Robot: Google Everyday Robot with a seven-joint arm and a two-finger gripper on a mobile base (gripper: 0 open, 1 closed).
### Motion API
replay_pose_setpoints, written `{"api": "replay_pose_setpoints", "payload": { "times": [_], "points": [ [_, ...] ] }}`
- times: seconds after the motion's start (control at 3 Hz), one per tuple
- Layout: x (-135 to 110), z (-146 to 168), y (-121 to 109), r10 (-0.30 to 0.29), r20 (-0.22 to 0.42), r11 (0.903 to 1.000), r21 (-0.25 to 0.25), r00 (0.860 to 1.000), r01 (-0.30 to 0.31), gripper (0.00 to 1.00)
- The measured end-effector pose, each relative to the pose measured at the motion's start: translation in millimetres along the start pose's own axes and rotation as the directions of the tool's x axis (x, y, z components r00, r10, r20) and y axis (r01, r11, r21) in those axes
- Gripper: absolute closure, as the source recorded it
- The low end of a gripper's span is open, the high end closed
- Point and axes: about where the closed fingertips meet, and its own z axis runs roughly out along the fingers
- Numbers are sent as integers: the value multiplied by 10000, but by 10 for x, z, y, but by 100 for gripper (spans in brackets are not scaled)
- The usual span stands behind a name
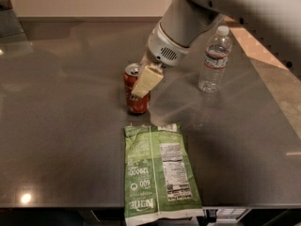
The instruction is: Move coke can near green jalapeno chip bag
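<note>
The coke can is red with a silver top and stands slightly tilted at the table's middle, just behind the top edge of the green jalapeno chip bag. The bag lies flat at the front edge with its white nutrition label up. My gripper comes down from the upper right and is shut on the can. One cream fingertip lies across the can's front and the other is hidden behind it. I cannot tell whether the can rests on the table or hangs just above it.
A clear plastic water bottle stands upright to the right of the can. The dark grey table ends at the front edge just under the bag's lower end. My arm crosses the upper right.
</note>
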Motion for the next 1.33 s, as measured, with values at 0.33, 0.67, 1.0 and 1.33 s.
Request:
{"api": "replay_pose_setpoints", "payload": {
  "times": [0.33,0.67,1.0,1.33],
  "points": [
    [61,-18,102,-30,-91,10000,62,10000,31,82],
    [113,18,176,-11,-213,10000,69,9998,12,59],
    [137,49,235,10,-322,9999,101,9995,-7,36],
    [125,45,240,-16,-321,9999,101,9995,19,13]
  ]
}}
